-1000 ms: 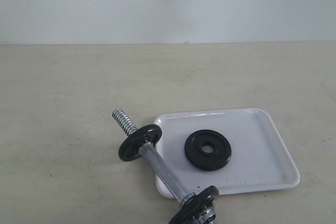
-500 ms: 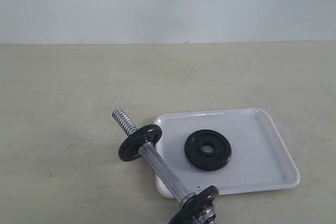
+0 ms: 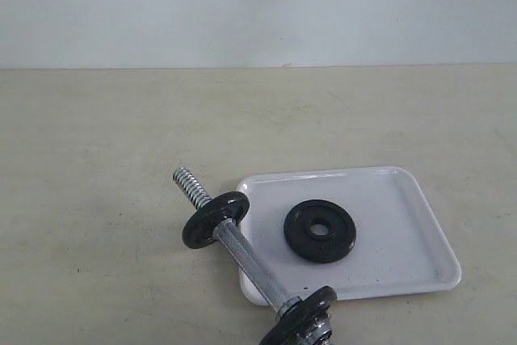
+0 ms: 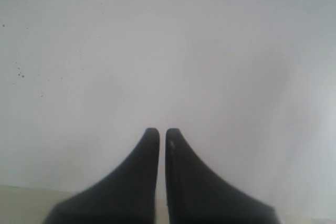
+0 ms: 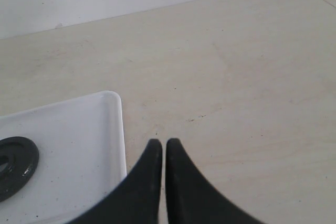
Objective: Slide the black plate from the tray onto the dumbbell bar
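The black plate (image 3: 320,230) lies flat in the white tray (image 3: 404,224), towards its left half. The dumbbell bar (image 3: 246,262) lies slanted across the tray's near left corner, with one black disc (image 3: 215,218) below its bare threaded end (image 3: 191,183) and another disc with a chrome nut (image 3: 303,322) at the bottom edge. Neither gripper shows in the exterior view. My right gripper (image 5: 163,142) is shut and empty, above the table just beside the tray's edge (image 5: 118,129), with the plate (image 5: 16,165) off to one side. My left gripper (image 4: 162,131) is shut, facing a blank white wall.
The beige table (image 3: 121,135) spreads out around the tray, with a white wall (image 3: 258,6) behind it. The bar's lower end runs off the bottom of the exterior view.
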Available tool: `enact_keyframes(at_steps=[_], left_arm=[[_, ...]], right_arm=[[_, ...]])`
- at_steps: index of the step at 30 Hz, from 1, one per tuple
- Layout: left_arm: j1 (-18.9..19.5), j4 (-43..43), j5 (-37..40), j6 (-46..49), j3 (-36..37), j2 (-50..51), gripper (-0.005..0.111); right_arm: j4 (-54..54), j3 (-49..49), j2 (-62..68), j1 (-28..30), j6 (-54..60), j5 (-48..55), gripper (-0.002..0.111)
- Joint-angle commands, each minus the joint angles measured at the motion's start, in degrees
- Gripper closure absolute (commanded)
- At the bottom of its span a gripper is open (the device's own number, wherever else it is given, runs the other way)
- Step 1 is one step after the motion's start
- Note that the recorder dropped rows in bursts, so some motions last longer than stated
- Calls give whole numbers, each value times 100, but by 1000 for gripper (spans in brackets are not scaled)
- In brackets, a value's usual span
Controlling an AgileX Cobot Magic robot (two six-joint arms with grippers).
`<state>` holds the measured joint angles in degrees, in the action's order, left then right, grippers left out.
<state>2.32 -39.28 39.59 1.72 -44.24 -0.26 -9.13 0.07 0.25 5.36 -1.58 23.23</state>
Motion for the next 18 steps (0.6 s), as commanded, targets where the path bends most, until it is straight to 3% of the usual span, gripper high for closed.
enact_keyframes(at_steps=[1,11,18], left_arm=[[-25,-114,353,588,-19,26,102],[-25,-152,400,838,-19,26,102],[-25,-483,412,1829,-19,26,102]], right_arm=[[34,-7,-25,34,30,-27,107],[34,-7,-25,34,30,-27,107],[34,-7,-25,34,30,-27,107]])
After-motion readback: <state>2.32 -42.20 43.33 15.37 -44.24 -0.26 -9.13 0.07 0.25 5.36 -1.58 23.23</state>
